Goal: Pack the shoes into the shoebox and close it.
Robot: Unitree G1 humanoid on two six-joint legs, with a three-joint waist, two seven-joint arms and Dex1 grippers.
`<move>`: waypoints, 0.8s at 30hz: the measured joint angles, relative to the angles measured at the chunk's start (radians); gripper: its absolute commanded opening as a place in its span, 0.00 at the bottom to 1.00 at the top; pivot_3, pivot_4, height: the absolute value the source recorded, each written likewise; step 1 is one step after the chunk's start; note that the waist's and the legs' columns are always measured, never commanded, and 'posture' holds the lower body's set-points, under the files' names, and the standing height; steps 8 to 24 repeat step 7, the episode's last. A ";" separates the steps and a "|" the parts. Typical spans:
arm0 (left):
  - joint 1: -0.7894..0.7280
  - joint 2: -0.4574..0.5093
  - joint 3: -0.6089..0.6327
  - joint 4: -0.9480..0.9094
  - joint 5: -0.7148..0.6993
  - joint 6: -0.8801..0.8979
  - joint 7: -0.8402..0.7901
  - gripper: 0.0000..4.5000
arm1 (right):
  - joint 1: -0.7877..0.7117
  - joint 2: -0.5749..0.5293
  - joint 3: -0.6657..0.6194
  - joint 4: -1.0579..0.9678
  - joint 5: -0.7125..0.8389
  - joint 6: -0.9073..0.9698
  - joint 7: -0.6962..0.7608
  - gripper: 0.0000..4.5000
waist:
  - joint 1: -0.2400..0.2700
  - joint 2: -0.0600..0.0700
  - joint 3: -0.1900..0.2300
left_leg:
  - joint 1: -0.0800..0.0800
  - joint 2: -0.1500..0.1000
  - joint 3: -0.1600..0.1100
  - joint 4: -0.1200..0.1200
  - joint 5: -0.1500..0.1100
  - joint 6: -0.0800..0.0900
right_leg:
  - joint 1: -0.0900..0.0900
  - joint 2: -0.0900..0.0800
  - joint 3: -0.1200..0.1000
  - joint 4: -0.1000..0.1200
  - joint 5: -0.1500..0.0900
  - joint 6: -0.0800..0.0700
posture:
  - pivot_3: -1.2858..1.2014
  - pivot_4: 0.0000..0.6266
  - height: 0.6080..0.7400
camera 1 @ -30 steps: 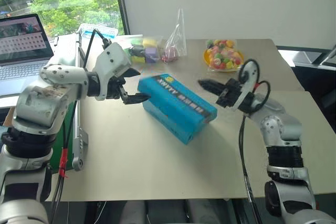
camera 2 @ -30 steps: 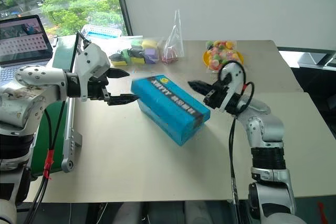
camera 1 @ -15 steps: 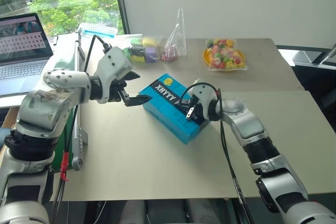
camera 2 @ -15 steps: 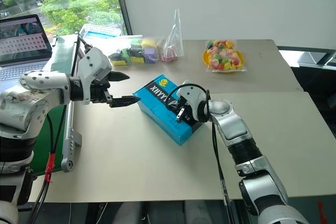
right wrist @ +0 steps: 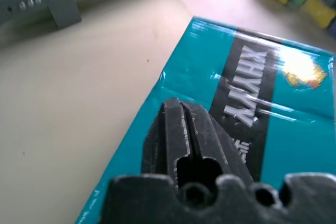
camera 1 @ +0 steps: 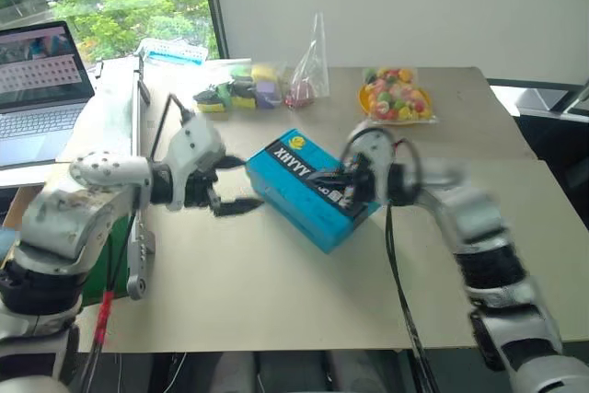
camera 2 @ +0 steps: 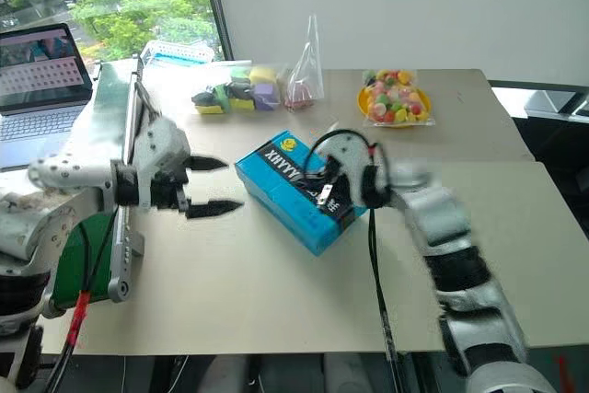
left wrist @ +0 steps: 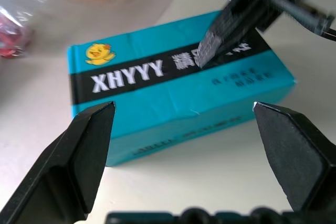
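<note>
The shoebox (camera 1: 311, 188) lies closed at the centre of the frame on the pale surface (camera 1: 276, 292), set at a slant, its lid up with the black lettered band and the yellow logo toward the upper left. The right gripper (camera 1: 324, 178) is over the lid's middle, on the black band, jaws pressed together and holding nothing; whether the tips actually touch the lid cannot be told. The left gripper (camera 1: 237, 184) sits just beside the box's left end, apart from it, jaws spread wide and empty. Behind, along the upper part of the frame, lie bagged coloured blocks (camera 1: 241, 91), a clear bag (camera 1: 307, 69) and a yellow plate of sweets (camera 1: 394, 98); a laptop (camera 1: 37, 89) is at upper left.
</note>
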 measured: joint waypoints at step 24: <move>0.025 -0.015 0.029 0.005 -0.020 -0.012 0.019 1.00 | 0.061 -0.086 -0.041 -0.092 0.070 0.083 0.008 0.01 | 0.015 -0.001 -0.001 | 0.002 0.000 0.001 0.005 0.000 0.000 | 0.003 0.001 0.000 0.002 0.000 0.000 | 0.52 0.24 1.00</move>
